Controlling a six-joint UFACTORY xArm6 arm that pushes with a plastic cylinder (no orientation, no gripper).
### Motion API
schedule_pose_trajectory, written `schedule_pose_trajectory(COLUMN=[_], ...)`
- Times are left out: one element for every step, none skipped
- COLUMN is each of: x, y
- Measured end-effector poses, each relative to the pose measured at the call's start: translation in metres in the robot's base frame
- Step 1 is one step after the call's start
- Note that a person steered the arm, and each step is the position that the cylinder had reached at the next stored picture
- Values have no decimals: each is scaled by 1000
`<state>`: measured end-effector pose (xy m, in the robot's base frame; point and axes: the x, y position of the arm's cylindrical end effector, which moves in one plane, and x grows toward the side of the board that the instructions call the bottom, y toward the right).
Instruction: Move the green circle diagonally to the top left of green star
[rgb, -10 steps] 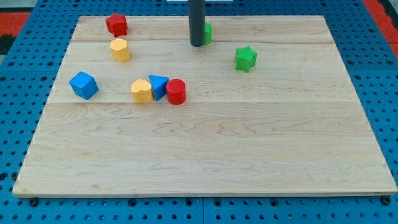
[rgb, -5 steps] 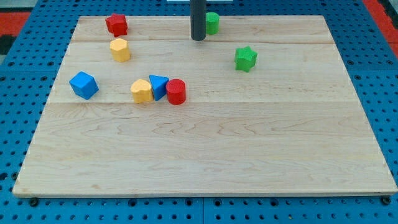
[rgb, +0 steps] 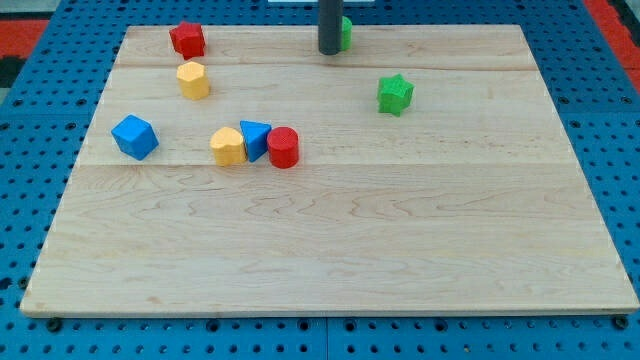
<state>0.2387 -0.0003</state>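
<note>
The green circle is mostly being hidden behind my tip, which is touching its left side, nothing gripped. It's already being parked up-left of the green star, so basically done.

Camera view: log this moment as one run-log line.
tip: touching green circle's left side | green circle: near board's top edge, mostly hidden behind rod | green star: lower right of circle, apart
</note>
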Motion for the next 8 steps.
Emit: schedule_pose_trajectory(x=[5, 16, 2, -46, -46, -46, -43, -27], y=[-1, 40, 95, 100, 89, 64, 48, 6])
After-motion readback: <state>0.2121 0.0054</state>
